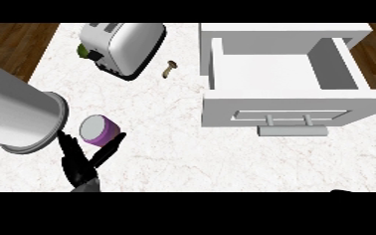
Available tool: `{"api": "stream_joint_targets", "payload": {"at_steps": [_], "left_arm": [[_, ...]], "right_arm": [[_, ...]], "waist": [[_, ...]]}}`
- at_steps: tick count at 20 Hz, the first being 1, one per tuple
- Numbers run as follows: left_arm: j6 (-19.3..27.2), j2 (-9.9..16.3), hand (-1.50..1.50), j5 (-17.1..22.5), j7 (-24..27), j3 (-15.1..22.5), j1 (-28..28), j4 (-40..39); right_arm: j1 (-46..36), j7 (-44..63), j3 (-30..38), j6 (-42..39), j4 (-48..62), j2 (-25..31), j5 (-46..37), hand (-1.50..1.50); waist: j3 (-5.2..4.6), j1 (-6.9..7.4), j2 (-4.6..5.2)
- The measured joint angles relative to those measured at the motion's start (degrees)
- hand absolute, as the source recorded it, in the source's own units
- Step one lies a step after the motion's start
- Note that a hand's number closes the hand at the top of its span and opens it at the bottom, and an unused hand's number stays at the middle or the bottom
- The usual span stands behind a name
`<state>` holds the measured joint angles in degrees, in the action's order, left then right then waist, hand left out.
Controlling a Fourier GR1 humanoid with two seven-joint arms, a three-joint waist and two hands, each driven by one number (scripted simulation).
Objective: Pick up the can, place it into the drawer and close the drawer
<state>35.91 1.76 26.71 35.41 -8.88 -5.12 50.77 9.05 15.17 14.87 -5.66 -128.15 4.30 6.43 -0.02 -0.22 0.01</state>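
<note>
A purple can [100, 130] with a grey top stands on the white counter at the lower left. My left hand [82, 167] comes up from below it, with one finger [70, 147] on the can's left and the thumb [109, 147] on its right. Both look straight and spread, not curled round the can. The white drawer [269, 70] is pulled open at the right, empty inside, with its front panel and grey handle [292, 129] toward me. Only a dark sliver of my right hand [342, 191] shows at the lower right edge.
A silver toaster [123, 45] sits at the back left with a green thing [83, 51] behind it. A small brown object [169, 68] lies between the toaster and the drawer. A large grey container covers the left edge. Wooden floor shows past the counter's left side.
</note>
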Motion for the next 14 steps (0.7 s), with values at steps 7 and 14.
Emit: {"api": "stream_joint_targets", "payload": {"at_steps": [7, 14], "left_arm": [[-3.4, 1.2, -1.5, 0.0, 2.0, -1.2, -5.3, -6.6], [-11.8, 3.4, 1.5, 0.6, 5.1, -3.4, -12.4, -17.0]], "right_arm": [[-0.9, 1.8, 1.7, -0.4, -1.1, 0.7, 0.9, -1.5], [-1.1, 1.6, 3.4, -1.1, -0.8, 0.9, 2.3, -1.5]], "waist": [[0.01, -0.07, 0.0], [0.03, -0.32, 0.03]]}}
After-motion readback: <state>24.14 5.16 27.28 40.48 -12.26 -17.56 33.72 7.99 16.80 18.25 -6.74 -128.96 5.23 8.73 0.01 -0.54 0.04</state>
